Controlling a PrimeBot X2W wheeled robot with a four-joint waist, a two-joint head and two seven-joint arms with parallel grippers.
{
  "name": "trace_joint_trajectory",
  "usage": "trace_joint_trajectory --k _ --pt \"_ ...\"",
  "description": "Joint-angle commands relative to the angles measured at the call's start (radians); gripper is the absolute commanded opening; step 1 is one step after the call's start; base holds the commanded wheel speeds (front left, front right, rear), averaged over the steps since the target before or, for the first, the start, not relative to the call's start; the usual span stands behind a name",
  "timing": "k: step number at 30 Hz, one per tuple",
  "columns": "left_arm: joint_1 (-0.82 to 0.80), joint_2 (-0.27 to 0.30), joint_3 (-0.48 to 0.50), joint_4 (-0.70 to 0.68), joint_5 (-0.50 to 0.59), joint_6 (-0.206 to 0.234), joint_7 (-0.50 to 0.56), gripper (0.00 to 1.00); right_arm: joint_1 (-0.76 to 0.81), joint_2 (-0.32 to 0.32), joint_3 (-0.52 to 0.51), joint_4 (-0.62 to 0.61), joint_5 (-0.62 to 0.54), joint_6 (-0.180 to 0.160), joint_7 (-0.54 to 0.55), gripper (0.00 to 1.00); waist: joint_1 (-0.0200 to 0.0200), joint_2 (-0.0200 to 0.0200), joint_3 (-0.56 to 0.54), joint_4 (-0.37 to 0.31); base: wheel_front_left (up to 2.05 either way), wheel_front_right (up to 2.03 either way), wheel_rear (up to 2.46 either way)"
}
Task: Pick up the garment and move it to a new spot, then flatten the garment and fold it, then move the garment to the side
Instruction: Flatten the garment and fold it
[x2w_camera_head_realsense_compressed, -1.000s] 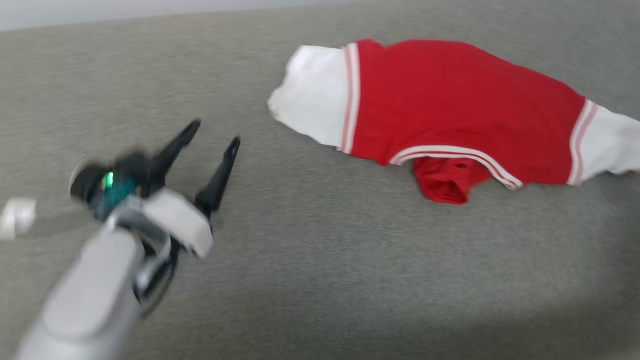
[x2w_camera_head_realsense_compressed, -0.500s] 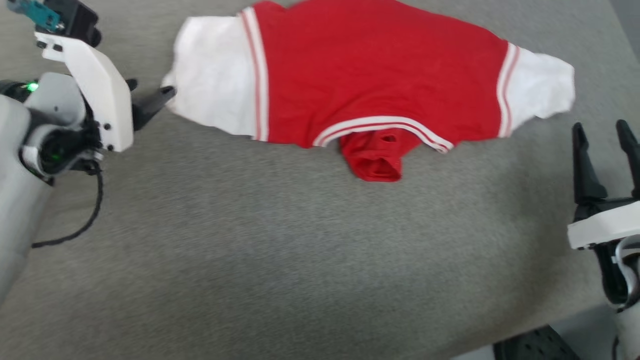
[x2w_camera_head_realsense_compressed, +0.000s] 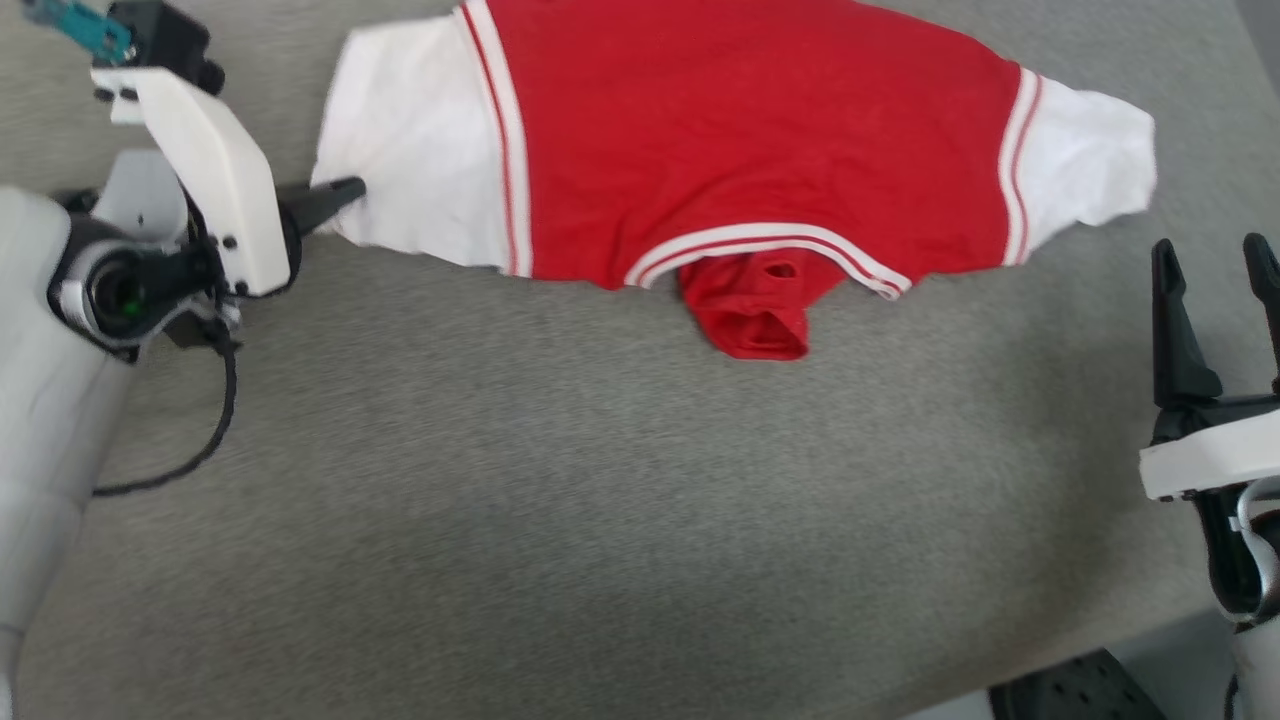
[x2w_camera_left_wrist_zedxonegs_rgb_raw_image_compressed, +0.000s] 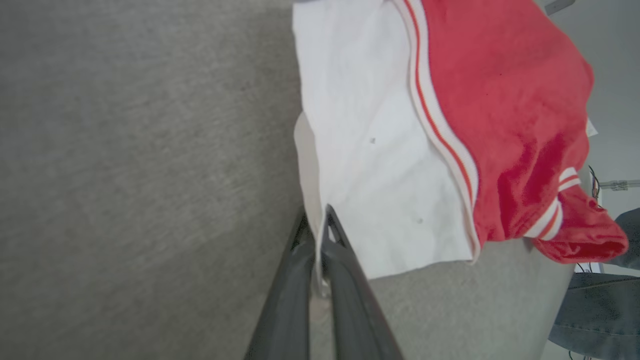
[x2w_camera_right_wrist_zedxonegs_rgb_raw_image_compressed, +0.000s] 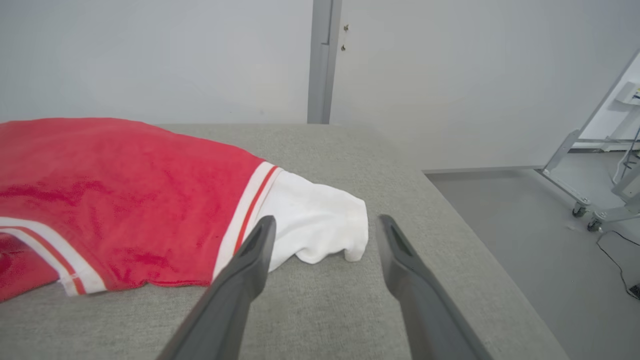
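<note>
The left gripper (x2w_camera_head_realsense_compressed: 348, 188) is clenching its two dark fingers together on the garment (x2w_camera_head_realsense_compressed: 740, 130), pinching the outer hem of one white sleeve (x2w_camera_left_wrist_zedxonegs_rgb_raw_image_compressed: 370, 150). A thin edge of white cloth is running down between the fingers, and the sleeve is spreading out ahead of the fingertips. Beyond that sleeve, further from the left gripper, the red body of the shirt is lying spread on the grey padded table (x2w_camera_head_realsense_compressed: 600, 500), with striped trim marking the seam between them. The striped collar (x2w_camera_head_realsense_compressed: 765, 242) is facing the robot's side of the table, and a bunched red fold (x2w_camera_head_realsense_compressed: 750, 322) is poking out from under it, well apart from both grippers. A black cable (x2w_camera_head_realsense_compressed: 215, 420) is hanging in a loop behind the left gripper's white housing. The right gripper (x2w_camera_head_realsense_compressed: 1210, 258) is standing released, its fingers spread wide and holding nothing, hovering above bare table. The other white sleeve (x2w_camera_right_wrist_zedxonegs_rgb_raw_image_compressed: 320, 220) is lying just ahead of this gripper's fingertips and slightly to their inner side, crumpled at its end and not touching them. Past the table's edge, on the outer side of the right gripper, a wheeled metal stand (x2w_camera_right_wrist_zedxonegs_rgb_raw_image_compressed: 590, 200) is sitting on the floor.
</note>
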Motion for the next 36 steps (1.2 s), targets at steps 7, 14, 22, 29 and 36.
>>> trace_joint_trajectory --k 7,14,22,29,36 --pt "0.143 0.067 0.020 -0.023 -0.042 0.002 -0.120 0.00 0.040 -0.030 -0.021 -0.061 -0.025 0.000 0.046 1.00 0.0000 0.0000 -0.084 0.121 0.00 0.00 0.00" --pt "0.271 0.105 0.043 -0.033 -0.069 0.006 -0.217 0.00 0.076 -0.043 -0.032 -0.126 -0.038 0.000 0.106 1.00 0.0000 0.0000 -0.133 0.189 0.00 0.00 0.00" --pt "0.316 0.078 0.053 -0.031 -0.041 0.002 -0.351 1.00 0.099 -0.055 -0.026 -0.161 -0.036 0.000 0.157 1.00 0.0000 0.0000 -0.152 0.203 0.00 0.00 0.00" --pt "0.394 0.073 0.049 -0.051 0.082 0.006 -0.649 1.00 0.117 -0.142 0.071 -0.145 -0.050 0.000 0.238 1.00 0.0000 0.0000 -0.184 0.205 0.00 0.00 0.00" --pt "0.534 -0.022 0.036 -0.083 0.234 0.088 -0.915 1.00 0.079 -0.319 0.227 -0.121 0.006 0.000 0.363 1.00 0.0000 0.0000 -0.205 0.258 0.00 0.00 0.00"
